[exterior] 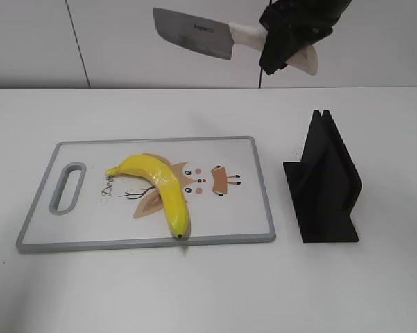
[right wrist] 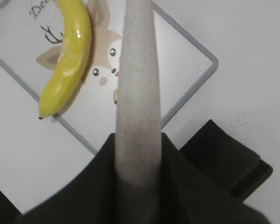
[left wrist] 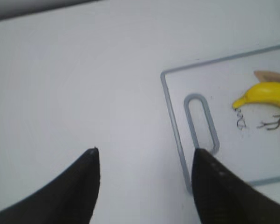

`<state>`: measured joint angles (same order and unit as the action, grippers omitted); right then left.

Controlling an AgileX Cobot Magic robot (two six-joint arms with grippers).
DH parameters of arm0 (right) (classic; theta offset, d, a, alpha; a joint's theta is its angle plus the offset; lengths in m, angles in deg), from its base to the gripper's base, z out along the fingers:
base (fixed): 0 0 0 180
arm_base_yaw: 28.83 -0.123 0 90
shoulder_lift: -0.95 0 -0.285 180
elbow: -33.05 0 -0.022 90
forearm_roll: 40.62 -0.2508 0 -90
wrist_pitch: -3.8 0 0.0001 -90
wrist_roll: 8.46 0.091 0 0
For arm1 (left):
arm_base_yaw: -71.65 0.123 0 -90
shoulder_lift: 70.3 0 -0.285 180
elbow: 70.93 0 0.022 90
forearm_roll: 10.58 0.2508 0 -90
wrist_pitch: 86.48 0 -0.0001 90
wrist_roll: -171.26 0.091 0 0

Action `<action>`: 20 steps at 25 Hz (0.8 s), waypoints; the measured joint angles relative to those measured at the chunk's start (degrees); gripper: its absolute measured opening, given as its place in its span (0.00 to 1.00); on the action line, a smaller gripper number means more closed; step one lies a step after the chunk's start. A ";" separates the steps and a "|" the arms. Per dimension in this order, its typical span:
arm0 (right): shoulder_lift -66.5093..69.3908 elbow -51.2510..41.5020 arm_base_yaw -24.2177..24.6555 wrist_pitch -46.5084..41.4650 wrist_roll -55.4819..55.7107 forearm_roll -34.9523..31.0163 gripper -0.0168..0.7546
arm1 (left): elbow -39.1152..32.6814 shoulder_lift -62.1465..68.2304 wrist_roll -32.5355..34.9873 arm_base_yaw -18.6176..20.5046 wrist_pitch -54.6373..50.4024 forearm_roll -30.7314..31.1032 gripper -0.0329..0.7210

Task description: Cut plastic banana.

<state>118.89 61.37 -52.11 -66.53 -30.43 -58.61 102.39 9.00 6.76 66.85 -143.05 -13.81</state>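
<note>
The plastic banana (exterior: 159,187) is glossy yellow and curved. It lies on the white cutting board (exterior: 250,215) with its dark tip at the board's front edge. It also shows in the right wrist view (right wrist: 67,60) and partly in the left wrist view (left wrist: 265,95). My right gripper (exterior: 281,45) is shut on the white handle of a cleaver (exterior: 194,32), held high above the board's far right, blade pointing left. The handle runs up the middle of the right wrist view (right wrist: 137,93). My left gripper (left wrist: 144,156) is open and empty over bare table left of the board (left wrist: 174,135).
A black knife stand (exterior: 324,182) stands on the table right of the board, also in the right wrist view (right wrist: 223,158). The board has a grey rim and a handle slot (exterior: 68,186) at its left end. White table surrounds it.
</note>
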 joint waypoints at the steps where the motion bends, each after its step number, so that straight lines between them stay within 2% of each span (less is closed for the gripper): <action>1: -0.73 0.00 0.00 0.00 3.38 0.18 0.24 | 0.00 -0.38 -0.87 0.68 -2.54 0.05 0.82; 6: -6.09 -3.76 0.00 0.00 13.54 0.34 0.24 | -2.90 -5.87 -4.32 2.05 -8.57 0.12 0.82; 11: -14.10 -13.53 0.00 0.40 19.82 1.96 0.24 | -9.29 -16.70 -5.64 2.05 -8.91 0.12 0.82; 20: -27.19 -33.40 0.00 9.72 33.78 10.32 0.24 | -27.08 -40.01 -6.25 2.11 -3.54 0.12 0.76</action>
<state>91.70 27.97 -52.11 -56.81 3.35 -48.29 75.31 -31.01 0.51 68.95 -146.58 -13.70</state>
